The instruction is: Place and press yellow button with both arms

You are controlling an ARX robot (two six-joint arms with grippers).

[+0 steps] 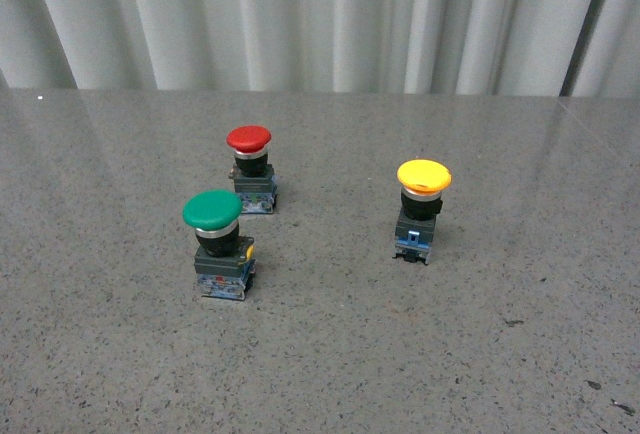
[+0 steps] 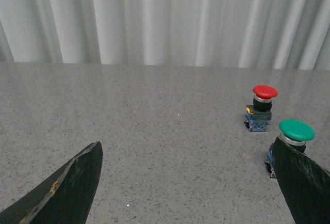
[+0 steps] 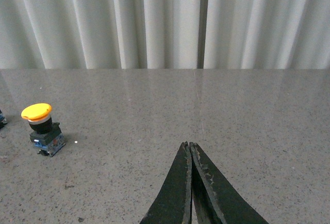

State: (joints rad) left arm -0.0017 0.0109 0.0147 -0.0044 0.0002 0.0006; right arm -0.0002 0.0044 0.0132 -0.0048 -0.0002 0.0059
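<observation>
On the grey table [image 1: 520, 374], three push buttons stand upright, one of each colour.
The yellow button [image 1: 421, 210] stands apart at right (red button [image 1: 250, 168], green button [image 1: 218, 244] at left); left gripper [image 2: 188, 170] spread wide, right gripper [image 3: 190, 149] pressed closed, empty.

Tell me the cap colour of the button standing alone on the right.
Yellow button; front view shows it best.

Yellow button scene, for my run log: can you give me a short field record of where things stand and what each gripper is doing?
yellow button: upright on table, untouched
red button: upright, far left
green button: upright, nearer than red
left gripper: open, empty
right gripper: shut, empty
arms in front view: none
</observation>
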